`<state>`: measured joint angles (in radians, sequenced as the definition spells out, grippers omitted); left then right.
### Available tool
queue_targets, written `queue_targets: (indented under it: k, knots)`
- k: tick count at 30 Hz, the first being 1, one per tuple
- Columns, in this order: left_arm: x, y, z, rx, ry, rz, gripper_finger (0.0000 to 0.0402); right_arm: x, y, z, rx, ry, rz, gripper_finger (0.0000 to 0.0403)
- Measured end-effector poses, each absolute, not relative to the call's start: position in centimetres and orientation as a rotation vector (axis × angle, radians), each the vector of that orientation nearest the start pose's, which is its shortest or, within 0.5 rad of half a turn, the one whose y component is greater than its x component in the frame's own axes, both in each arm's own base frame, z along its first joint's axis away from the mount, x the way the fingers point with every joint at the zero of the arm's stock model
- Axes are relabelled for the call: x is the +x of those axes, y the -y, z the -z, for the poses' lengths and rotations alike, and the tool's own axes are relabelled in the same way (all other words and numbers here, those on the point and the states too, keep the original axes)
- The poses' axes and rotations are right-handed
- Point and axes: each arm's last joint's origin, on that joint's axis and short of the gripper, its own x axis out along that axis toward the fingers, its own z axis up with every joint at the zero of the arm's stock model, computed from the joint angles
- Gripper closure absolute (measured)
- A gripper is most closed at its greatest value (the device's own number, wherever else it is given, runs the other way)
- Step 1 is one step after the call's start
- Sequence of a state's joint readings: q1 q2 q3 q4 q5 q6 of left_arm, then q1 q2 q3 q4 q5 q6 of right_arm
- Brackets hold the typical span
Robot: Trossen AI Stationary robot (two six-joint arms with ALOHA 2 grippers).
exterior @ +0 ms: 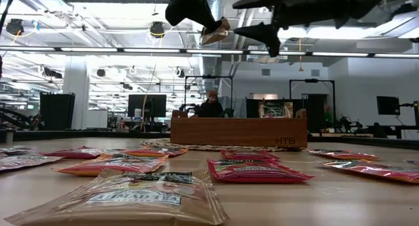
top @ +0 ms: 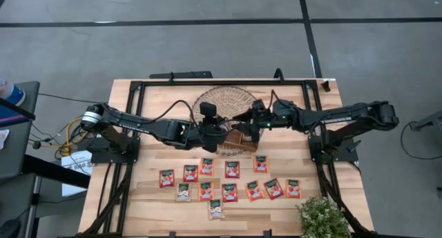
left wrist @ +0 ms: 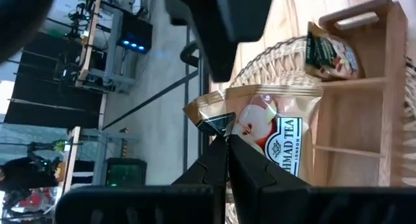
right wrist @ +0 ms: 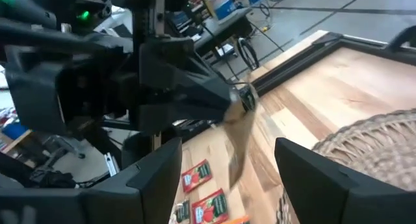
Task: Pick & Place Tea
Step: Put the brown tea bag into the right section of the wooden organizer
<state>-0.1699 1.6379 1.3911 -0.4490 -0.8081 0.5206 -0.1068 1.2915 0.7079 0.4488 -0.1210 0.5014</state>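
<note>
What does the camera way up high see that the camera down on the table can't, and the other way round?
Only the high view shows the little green plant and both whole arms.

Only the low view shows the room behind, with a person sitting there.

Both show the wooden tray, the tea sachets on the table, and the left end effector pinching a beige sachet above the tray, with the right end effector open beside it.

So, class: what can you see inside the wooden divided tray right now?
In the left wrist view, one dark-topped tea sachet sits in an end compartment of the wooden tray. The beige sachet pinched in the left gripper covers part of the tray, so those compartments cannot be checked.
</note>
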Motion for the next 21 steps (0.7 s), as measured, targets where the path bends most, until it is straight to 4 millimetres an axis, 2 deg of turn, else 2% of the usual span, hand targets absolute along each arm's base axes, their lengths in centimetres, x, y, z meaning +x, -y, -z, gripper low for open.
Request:
queue_targets:
  k: [12,18,21]
  knots:
    - [35.6,3.8,-30.9,0.814,-0.78,-0.421,0.0401,30.8,3.0,-25.7,0.492,-0.173,-0.005,0.018]
    - [35.5,3.8,-30.8,0.823,-0.794,-0.421,0.0401,31.0,3.1,-25.5,0.493,-0.185,-0.002,0.0182]
    - [35.4,3.8,-30.7,0.83,-0.808,-0.416,0.0401,30.9,3.1,-25.6,0.495,-0.198,0.002,0.0195]
